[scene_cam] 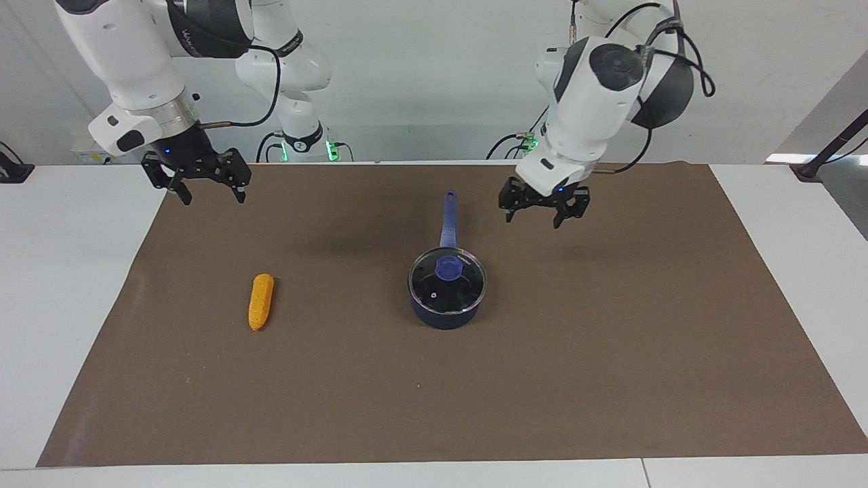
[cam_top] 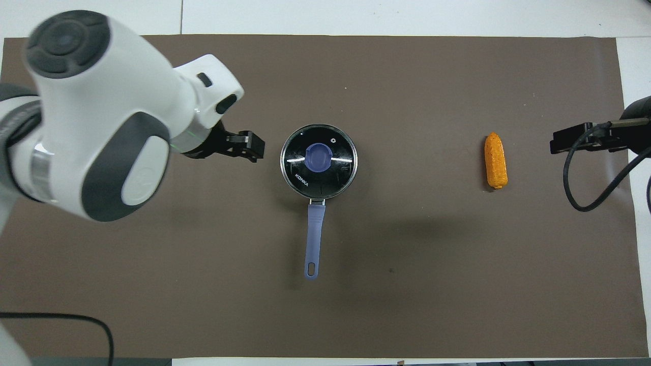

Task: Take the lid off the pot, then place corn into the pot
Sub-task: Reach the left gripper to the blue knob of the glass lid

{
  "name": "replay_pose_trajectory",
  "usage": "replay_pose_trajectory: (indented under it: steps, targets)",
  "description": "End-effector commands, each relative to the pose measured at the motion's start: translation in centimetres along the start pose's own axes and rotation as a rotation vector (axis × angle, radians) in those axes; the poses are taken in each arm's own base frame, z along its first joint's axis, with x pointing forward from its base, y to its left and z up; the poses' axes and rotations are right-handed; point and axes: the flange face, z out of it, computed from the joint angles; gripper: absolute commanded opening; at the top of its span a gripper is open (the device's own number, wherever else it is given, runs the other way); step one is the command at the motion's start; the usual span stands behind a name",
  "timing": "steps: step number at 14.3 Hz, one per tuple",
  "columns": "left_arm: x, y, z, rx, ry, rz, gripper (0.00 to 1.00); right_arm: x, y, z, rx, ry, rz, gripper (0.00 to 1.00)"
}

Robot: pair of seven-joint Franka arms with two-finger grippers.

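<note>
You've got the pot [scene_cam: 445, 301] mid-surface w/ the lid [scene_cam: 447, 280] seated on it, handle pointing toward the robots. Corn [scene_cam: 260, 301] lies well apart, toward the right arm's end. Left tool [scene_cam: 542, 215] hangs over the mat [scene_cam: 610, 379] beside the handle, fingers spread; right tool [scene_cam: 211, 197] up over the mat's edge, spread too.

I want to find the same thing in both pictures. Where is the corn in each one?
Facing view: the corn lies on the brown mat, in the left part of the picture, toward the right arm's end of the table.
Overhead view: the corn lies in the right part of the picture.
Shared landmark: the pot with its lid on, mid-table beside it.
</note>
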Motion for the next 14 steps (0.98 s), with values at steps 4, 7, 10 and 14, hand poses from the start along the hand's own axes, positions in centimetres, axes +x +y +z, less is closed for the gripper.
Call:
replay_pose_trajectory:
  steps: [4,7,10,14]
  targets:
    - [1.8,7.7,5.6,-0.004,0.020,-0.026,1.00,-0.9,0.2,0.0,0.012,0.006,-0.021,1.00]
    - [1.9,10.4,9.6,0.015,0.018,0.011,1.00,-1.0,0.3,0.0,0.012,0.006,-0.021,1.00]
    - [2.3,11.0,11.9,0.050,0.018,0.024,1.00,-0.9,0.2,0.6,0.012,0.012,-0.022,1.00]
    - [2.6,11.0,12.0,0.041,0.039,0.012,1.00,-1.2,-0.1,4.0,0.010,0.062,-0.025,1.00]
